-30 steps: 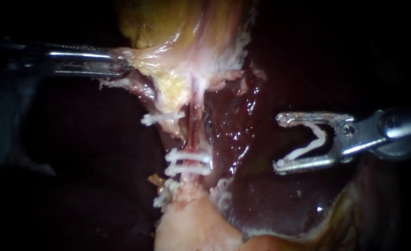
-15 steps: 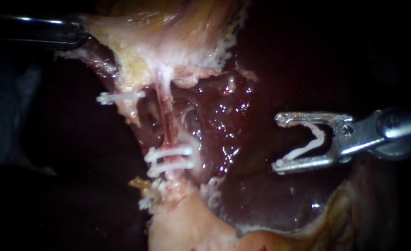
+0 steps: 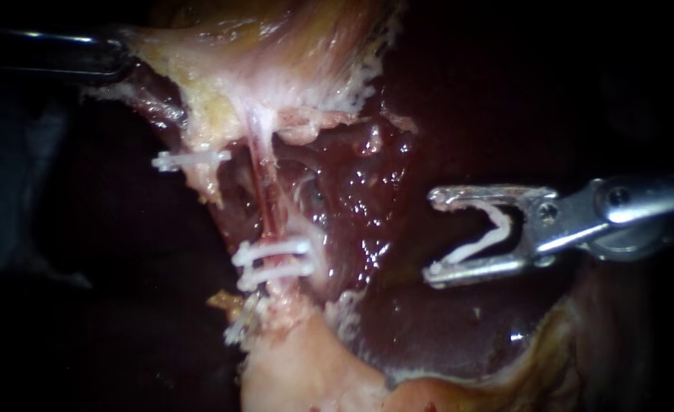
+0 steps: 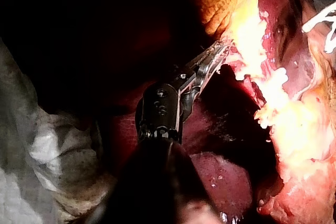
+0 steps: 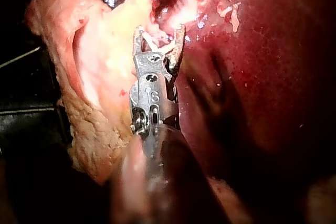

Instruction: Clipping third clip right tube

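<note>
– is the third clip on?
– not yet. the right instrument [image 3: 434, 236] has the loaded clip [image 3: 483, 243] pinched between its wide-spread jaws, clear of any tissue.
– and the right tube [image 3: 264, 202]?
– well ahead of those jaws, already wearing two clips [image 3: 274, 259]. the left instrument [image 4: 215, 56] is clamped on pale tissue [image 4: 245, 32]. the approach and the closing are left.

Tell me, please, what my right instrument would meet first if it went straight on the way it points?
Probably the two clips on the tube, across dark liver; depth is unclear, so the right instrument might graze liver first.
</note>
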`<action>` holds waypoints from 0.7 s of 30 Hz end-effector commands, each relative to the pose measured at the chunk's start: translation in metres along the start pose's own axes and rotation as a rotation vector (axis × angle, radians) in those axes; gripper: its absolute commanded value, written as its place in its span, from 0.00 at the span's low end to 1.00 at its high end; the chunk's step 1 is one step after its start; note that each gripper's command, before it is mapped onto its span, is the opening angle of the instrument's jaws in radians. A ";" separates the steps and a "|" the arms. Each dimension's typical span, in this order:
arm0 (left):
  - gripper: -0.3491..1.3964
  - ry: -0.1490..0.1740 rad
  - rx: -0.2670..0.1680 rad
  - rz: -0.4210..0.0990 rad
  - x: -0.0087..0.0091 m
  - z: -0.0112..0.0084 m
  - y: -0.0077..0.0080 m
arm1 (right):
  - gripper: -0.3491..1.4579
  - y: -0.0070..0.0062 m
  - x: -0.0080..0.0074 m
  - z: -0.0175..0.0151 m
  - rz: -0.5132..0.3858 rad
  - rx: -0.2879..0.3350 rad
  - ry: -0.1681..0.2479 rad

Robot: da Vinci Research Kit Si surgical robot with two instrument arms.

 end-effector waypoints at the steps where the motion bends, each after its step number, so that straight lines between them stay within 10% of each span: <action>1: 0.00 0.000 0.000 0.000 0.0000 0.0001 0.0000 | 0.47 0.0001 0.0002 0.0004 0.016 0.002 0.003; 21: 0.00 0.002 0.004 0.000 -0.0002 0.0004 0.0002 | 0.46 0.0034 0.0020 0.0105 0.171 0.105 0.013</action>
